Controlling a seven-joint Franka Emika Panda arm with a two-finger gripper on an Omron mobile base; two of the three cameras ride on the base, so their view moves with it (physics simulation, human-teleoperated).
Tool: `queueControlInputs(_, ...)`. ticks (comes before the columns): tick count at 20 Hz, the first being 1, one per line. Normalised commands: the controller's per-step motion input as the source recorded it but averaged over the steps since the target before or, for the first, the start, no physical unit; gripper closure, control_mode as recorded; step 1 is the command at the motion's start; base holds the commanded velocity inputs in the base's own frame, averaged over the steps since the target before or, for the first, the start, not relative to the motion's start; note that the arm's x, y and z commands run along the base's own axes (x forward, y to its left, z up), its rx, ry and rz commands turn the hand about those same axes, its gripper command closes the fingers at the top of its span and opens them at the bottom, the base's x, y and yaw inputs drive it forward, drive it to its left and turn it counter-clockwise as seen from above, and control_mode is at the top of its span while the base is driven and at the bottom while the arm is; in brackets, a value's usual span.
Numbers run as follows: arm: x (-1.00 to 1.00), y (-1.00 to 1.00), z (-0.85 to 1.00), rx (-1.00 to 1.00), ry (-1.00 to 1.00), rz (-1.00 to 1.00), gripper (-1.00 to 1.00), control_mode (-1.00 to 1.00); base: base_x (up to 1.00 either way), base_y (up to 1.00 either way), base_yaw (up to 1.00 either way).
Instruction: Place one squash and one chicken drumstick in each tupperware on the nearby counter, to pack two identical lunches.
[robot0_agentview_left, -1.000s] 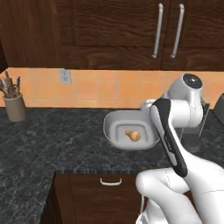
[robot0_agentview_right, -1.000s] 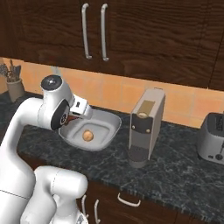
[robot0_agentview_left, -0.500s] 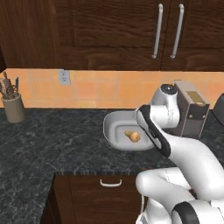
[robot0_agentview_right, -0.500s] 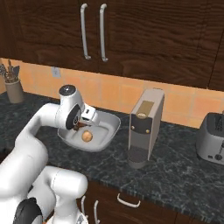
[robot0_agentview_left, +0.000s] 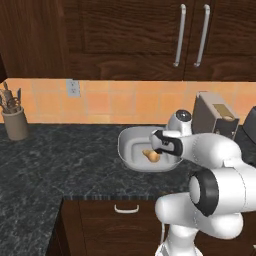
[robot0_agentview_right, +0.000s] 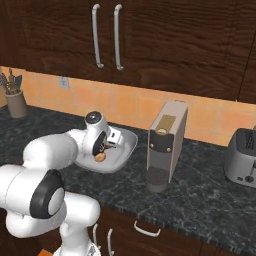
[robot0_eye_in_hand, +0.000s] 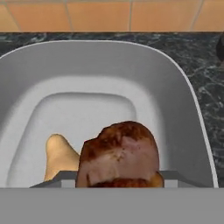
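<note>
A pale grey-white tupperware sits on the speckled counter, and a tan squash lies in its bottom. The same tupperware and squash appear in both base views. My gripper hangs just over the tub's inside and is shut on a glossy brown chicken drumstick, with the fingertips showing on either side. From the base views the gripper is low over the tub's right half, above the squash.
A tall coffee machine stands right of the tub, close to my arm. A toaster is farther right. A utensil holder stands at the far left by the tiled backsplash. Dark cabinets hang overhead.
My arm has swung forward and down, bringing the gripper from above the tub's near side to low over its inside. The squash has stayed put.
</note>
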Motion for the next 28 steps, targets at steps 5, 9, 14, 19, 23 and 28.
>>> queueControlInputs(5,0.06,0.0,0.18,0.0,0.09,-0.02,-1.0,-1.0,0.0,0.0,0.0)
queueControlInputs(9,-0.01,0.02,0.41,0.0,0.0,-0.02,-1.0,-1.0,0.0,0.0,0.0)
queueControlInputs(14,-0.86,0.36,0.39,-0.03,-0.16,0.0,-1.0,-1.0,0.0,0.0,0.0)
queueControlInputs(19,-1.0,0.47,0.97,-0.15,-0.57,0.0,-1.0,-1.0,0.0,0.0,0.0)
queueControlInputs(23,-1.0,0.47,1.0,-0.18,-0.61,0.0,-1.0,-1.0,0.0,0.0,0.0)
queueControlInputs(28,-1.0,0.48,1.0,-0.18,-0.62,0.0,-1.0,-1.0,0.0,0.0,0.0)
